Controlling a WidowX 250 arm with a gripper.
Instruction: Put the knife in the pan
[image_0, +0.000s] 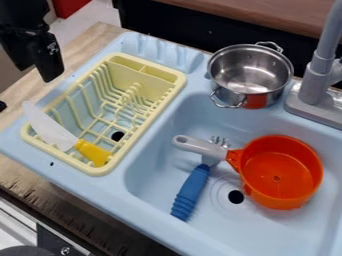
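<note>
One knife (52, 130) lies at the near left end of the yellow dish rack (103, 172), its pale blade slanting up over the rack's left rim and its yellow handle (93, 152) resting inward on the wire-like bars. That rim seems to prop the blade, so the knife probably sits tilted; the handle looks the better place to grip, though the bars around it leave little room for fingers to go low.

At the far left, the black gripper (37, 74) hangs above the counter edge beyond the rack, apart from the knife, its two fingers spread with nothing between them. Held off to that side, it leaves the knife and sink in view; the next move likely calls for coming nearer and lining up across the handle.

To the right, in the sink (150, 165), stands the orange pan (277, 172), open side up, its grey handle pointing left. A blue-handled utensil (190, 192) lies beneath that handle and may make the pan rock if it is bumped. The rack's right rim and the sink's edge lie on the way, so the knife should be lifted well over both. A steel pot (250, 72) stands at the far side, left of the grey faucet (317, 82); it could be mistaken for the goal.
</note>
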